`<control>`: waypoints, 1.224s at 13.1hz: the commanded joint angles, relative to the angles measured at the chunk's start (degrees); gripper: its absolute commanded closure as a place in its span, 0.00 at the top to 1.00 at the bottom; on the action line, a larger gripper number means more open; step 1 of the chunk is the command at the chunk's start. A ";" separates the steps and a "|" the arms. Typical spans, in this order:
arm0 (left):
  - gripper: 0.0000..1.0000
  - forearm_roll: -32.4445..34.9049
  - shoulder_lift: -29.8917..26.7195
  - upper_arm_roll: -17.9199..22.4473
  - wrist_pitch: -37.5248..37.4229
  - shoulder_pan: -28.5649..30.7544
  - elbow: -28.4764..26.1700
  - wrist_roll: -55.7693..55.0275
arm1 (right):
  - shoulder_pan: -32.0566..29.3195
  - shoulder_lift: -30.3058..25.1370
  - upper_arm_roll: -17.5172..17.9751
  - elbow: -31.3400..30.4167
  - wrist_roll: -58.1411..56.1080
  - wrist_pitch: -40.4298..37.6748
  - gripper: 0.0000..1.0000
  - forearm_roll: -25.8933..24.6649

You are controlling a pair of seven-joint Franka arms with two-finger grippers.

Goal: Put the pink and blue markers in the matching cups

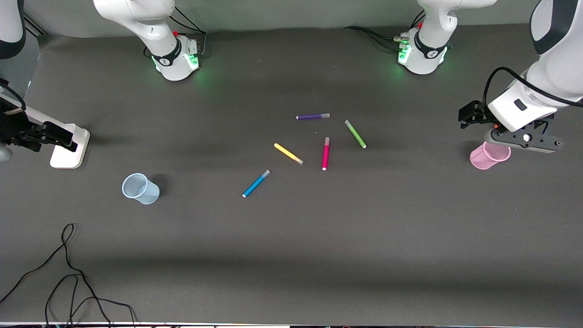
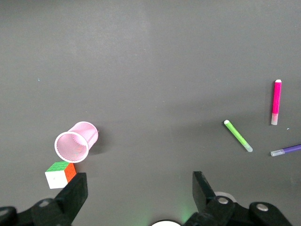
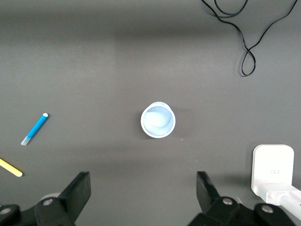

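Observation:
The pink marker (image 1: 325, 153) and the blue marker (image 1: 256, 183) lie flat mid-table, the blue one nearer the front camera. The pink cup (image 1: 489, 156) stands upright at the left arm's end. The pale blue cup (image 1: 140, 188) stands upright toward the right arm's end. My left gripper (image 1: 524, 140) hovers well above the pink cup (image 2: 75, 141), open (image 2: 140, 188) and empty; the pink marker (image 2: 276, 101) shows far off. My right gripper (image 1: 45, 134) hovers at the right arm's end, open (image 3: 143, 188) and empty, with the blue cup (image 3: 158, 119) and blue marker (image 3: 35, 128) in its view.
Yellow (image 1: 288, 153), green (image 1: 355, 134) and purple (image 1: 313, 116) markers lie around the pink one. A colour cube (image 2: 60, 173) sits beside the pink cup. A white block (image 1: 69, 148) lies under the right gripper. A black cable (image 1: 68, 273) loops near the front edge.

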 commanded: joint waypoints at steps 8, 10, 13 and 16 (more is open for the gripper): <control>0.99 -0.18 -0.09 0.31 -1.98 1.00 0.05 0.79 | 0.10 -0.22 -0.01 0.14 -1.23 -0.91 1.00 -0.35; 0.99 -0.18 -0.18 0.22 -2.51 0.83 0.05 0.26 | 2.02 -0.14 0.43 -0.04 -0.44 -0.82 1.00 -0.35; 0.99 -0.27 -0.18 -0.21 -2.34 -0.05 -0.39 -0.18 | 6.50 0.92 0.44 -0.04 6.03 -0.21 1.00 -0.18; 0.99 -1.40 0.69 -0.57 -2.25 -1.37 -0.74 -0.18 | 12.30 2.41 0.52 0.05 17.02 0.41 1.00 -0.18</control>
